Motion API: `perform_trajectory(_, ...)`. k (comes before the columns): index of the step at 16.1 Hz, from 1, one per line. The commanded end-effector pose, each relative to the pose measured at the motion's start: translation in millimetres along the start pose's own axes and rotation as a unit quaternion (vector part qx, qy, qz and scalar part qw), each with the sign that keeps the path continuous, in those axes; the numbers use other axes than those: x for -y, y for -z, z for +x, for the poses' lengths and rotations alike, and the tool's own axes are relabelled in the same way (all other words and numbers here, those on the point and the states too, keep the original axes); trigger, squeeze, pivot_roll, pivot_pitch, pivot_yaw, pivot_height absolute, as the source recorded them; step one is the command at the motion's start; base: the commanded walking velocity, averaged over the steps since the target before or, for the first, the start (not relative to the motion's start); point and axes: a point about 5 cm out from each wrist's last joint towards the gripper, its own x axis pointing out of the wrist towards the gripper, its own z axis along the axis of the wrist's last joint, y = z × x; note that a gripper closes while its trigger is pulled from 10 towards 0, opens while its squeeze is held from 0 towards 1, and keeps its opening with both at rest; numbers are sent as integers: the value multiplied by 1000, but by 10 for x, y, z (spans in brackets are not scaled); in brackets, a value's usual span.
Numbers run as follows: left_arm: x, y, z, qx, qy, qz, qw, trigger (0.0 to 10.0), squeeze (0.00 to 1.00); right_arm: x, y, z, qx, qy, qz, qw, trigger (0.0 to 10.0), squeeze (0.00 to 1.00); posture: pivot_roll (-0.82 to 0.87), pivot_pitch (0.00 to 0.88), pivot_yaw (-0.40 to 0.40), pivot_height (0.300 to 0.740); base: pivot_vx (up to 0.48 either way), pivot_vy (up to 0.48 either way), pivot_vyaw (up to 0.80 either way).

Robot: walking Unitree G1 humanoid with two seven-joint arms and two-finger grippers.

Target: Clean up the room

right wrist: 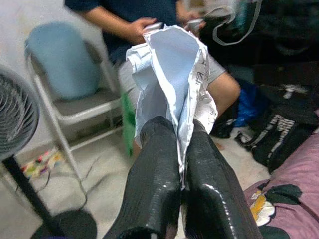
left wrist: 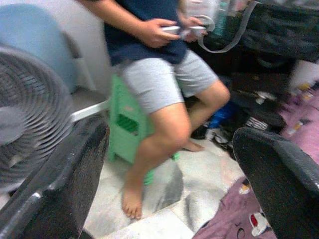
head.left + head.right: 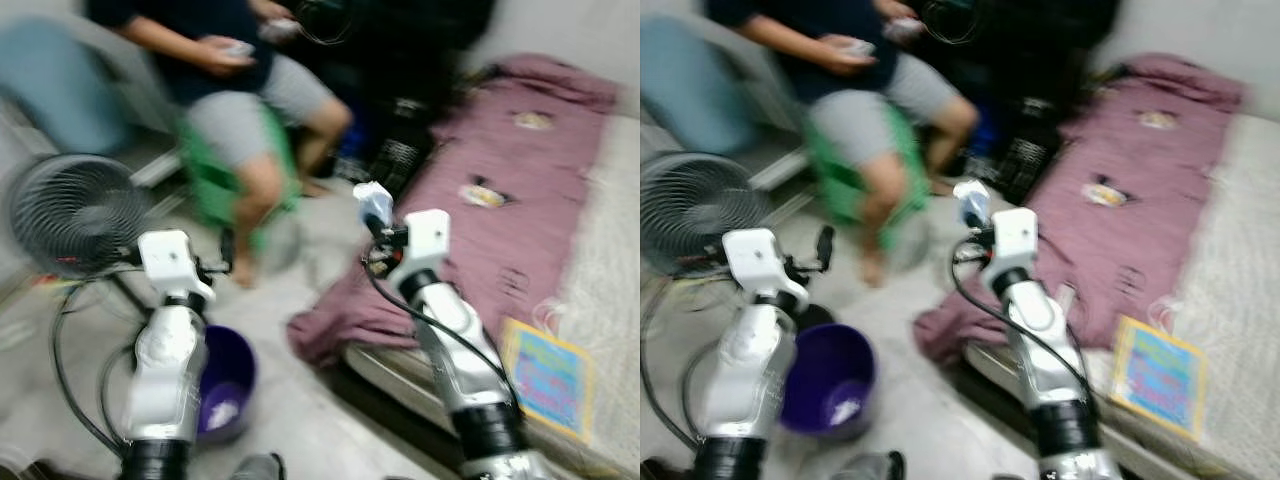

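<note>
My right gripper (image 1: 183,130) is shut on a crumpled white and pale-blue piece of paper (image 1: 172,74). It is held up in the air over the floor beside the bed's corner, and the same paper (image 3: 373,200) sticks up above the fingers. Lower at the left, my left gripper (image 3: 228,250) is open with nothing between its fingers (image 2: 75,164). A purple bucket (image 3: 238,372) stands on the floor just right of my left arm, with something white at its bottom.
A person (image 3: 240,100) sits on a green stool (image 3: 212,185) straight ahead, feet on the floor. A standing fan (image 3: 75,210) is at the left with its cable trailing. A bed with a purple blanket (image 3: 500,200) and a colourful book (image 3: 548,375) lies at the right; black bags (image 3: 400,60) behind.
</note>
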Motion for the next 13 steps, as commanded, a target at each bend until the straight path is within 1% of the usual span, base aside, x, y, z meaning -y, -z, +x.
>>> perform_trajectory(1, -67, -19, -32, 5, -15, 9, 1000, 10000, 0, -62, -71, 96, 15, -16, 7, 1000, 10000, 0, -15, 0, -15, 740, 0, 0, 0)
perform_trajectory(4, -160, -61, -86, 14, -41, 13, 999, 10000, 0, -152, -118, 196, 20, -42, 1, 999, 10000, 0, 22, 0, -50, 740, 0, 0, 0)
perform_trajectory(6, -208, -102, -101, 20, -56, 18, 998, 10000, 0, -167, -176, 223, 30, -49, -9, 998, 10000, 0, 15, 0, -54, 740, 0, 0, 0)
perform_trajectory(8, -205, -182, -91, 29, -60, 26, 997, 10000, 0, -124, -234, 209, 39, -43, -14, 998, 10000, 0, -7, 0, -44, 740, 0, 0, 741)
perform_trajectory(9, -192, -204, -91, 31, -57, 29, 997, 10000, 0, -130, -249, 194, 42, -43, -16, 998, 10000, 0, -7, 0, -41, 740, 0, 0, 800)
perform_trajectory(11, -176, -172, -98, 24, -52, 29, 998, 10000, 0, -141, -223, 155, 38, -42, -17, 998, 10000, 0, -18, 0, -37, 740, 0, 0, 800)
perform_trajectory(12, -171, -106, -113, 12, -46, 30, 998, 10000, 0, -156, -193, 117, 34, -43, -19, 998, 10000, 0, -34, 0, -29, 740, 0, 0, 800)
perform_trajectory(13, -167, -84, -120, 7, -45, 29, 999, 10000, 0, -150, -180, 100, 31, -41, -20, 998, 10000, 0, -35, 0, -28, 740, 0, 0, 800)
